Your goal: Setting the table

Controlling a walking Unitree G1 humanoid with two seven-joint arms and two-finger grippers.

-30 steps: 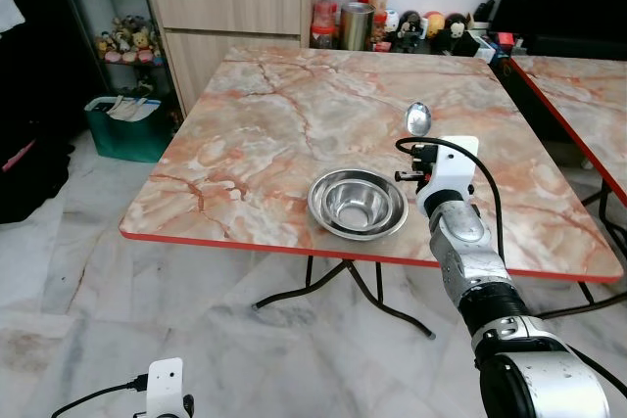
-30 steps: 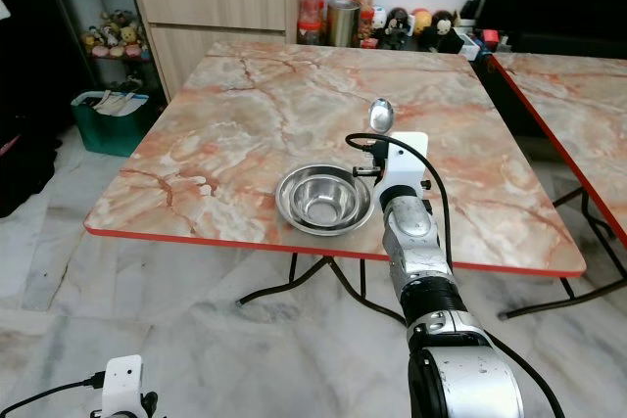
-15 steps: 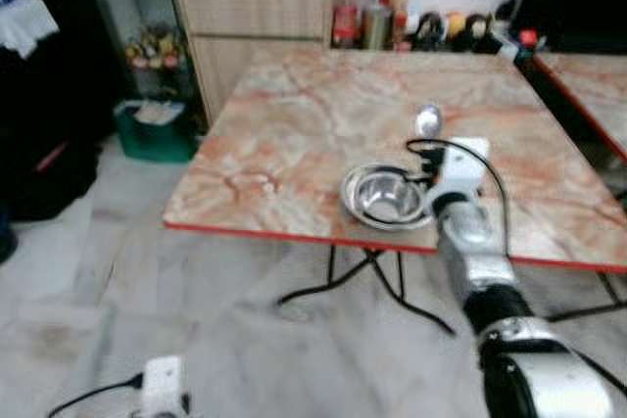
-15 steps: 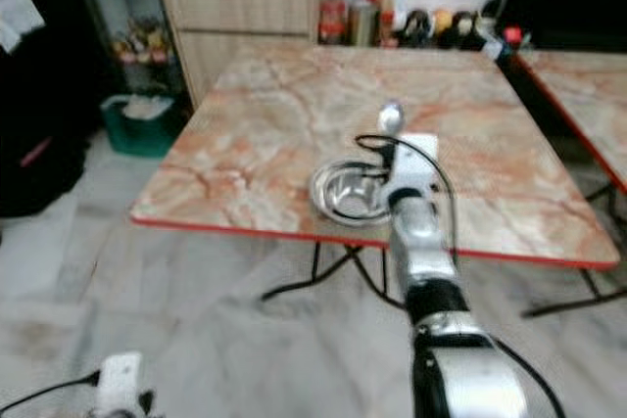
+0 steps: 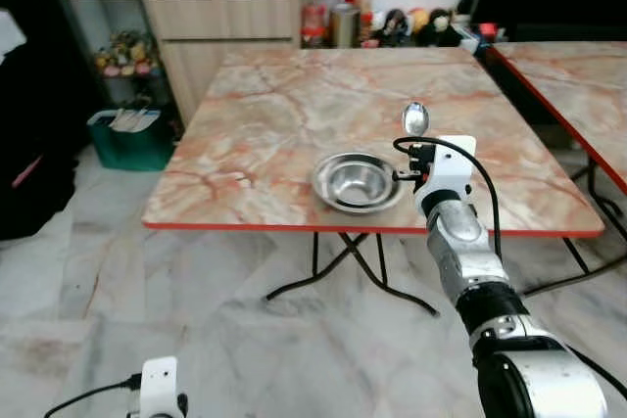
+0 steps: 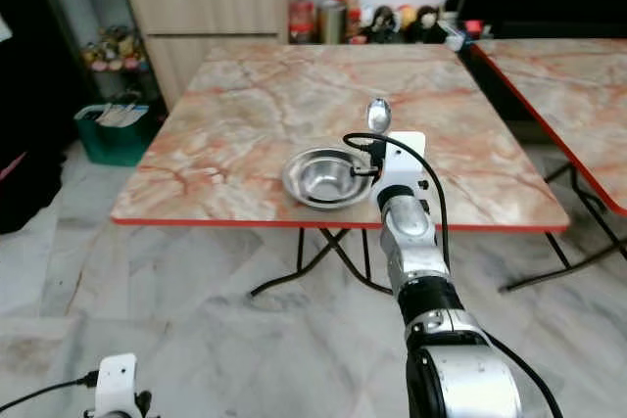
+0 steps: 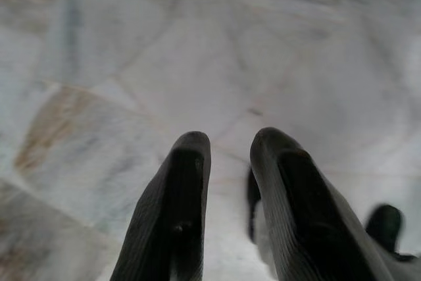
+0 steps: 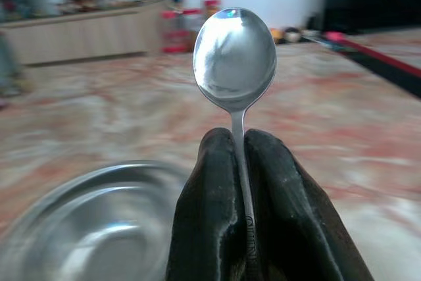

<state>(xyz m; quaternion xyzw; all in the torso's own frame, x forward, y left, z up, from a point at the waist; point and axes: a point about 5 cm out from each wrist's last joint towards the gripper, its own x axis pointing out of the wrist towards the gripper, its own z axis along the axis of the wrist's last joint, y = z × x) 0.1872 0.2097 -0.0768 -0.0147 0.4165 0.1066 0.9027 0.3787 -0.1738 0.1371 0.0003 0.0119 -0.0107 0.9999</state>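
Note:
A steel bowl (image 5: pixel 358 181) sits on the marble table (image 5: pixel 265 115), close to its red front edge. Just right of the bowl, my right gripper (image 8: pixel 238 137) is shut on the handle of a metal spoon (image 8: pixel 234 52). The spoon (image 5: pixel 415 118) stands upright, its bowl end above the white wrist mount and over the tabletop. My left gripper (image 7: pixel 223 143) hangs low over the pale floor tiles, its fingers a little apart with nothing between them.
A second red-edged marble table (image 5: pixel 573 70) stands to the right across a narrow gap. Behind the table are a wooden cabinet (image 5: pixel 223 15), jars (image 5: pixel 333 19) and small figurines. A green bin (image 5: pixel 130 132) sits on the floor at left. Folding legs (image 5: pixel 343 271) cross under the table.
The whole view has shifted and the table looks farther off, so the camera has moved. The right gripper still holds the spoon upright beside the bowl.

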